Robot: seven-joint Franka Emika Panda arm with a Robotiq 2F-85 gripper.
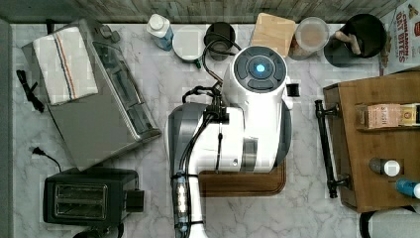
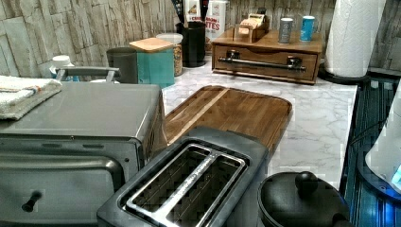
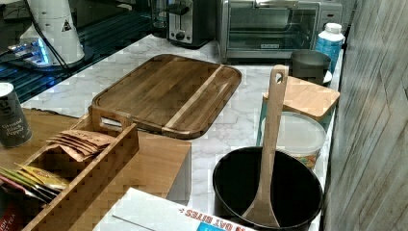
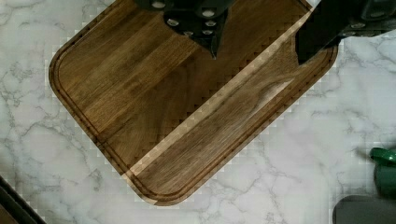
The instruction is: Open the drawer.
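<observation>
Drawer [image 2: 265, 61] first, operator: you find this medium-brown wooden front with its long black bar handle [image 2: 261, 63] on two posts at about 1 o'clock in the left view, set in a small wooden cabinet [image 1: 376, 144] on the white marbled counter [image 2: 317, 118]. It sits flush with the cabinet face, so it is closed. In the top view the same cabinet lies at 3 o'clock, and the handle [image 1: 325, 148] runs along the cabinet's edge on the top view's left.

Your white robot arm [image 1: 247, 119] fills the middle of the top view, above the flat rounded wooden tray [image 1: 242, 182], well apart from the handle. In the wrist view the black gripper [image 4: 261, 46] hangs over that tray [image 4: 187, 107]; two dark fingers [image 4: 315, 39] stand clearly apart, so you can read the jaws as part open with nothing between them, touching nothing.

On the cabinet top you see a small wooden rack of tea packets [image 3: 77, 159], a dark pepper tin [image 3: 12, 115] and a blue bottle [image 1: 408, 187]. At 9 o'clock in the top view stands a silver toaster oven [image 1: 94, 104] with a striped cloth [image 1: 62, 64] on it, and at 8 o'clock a black two-slot toaster [image 1: 89, 198]. A black pot with a wooden spoon [image 3: 269, 144] stands at 5 o'clock in the right view.
</observation>
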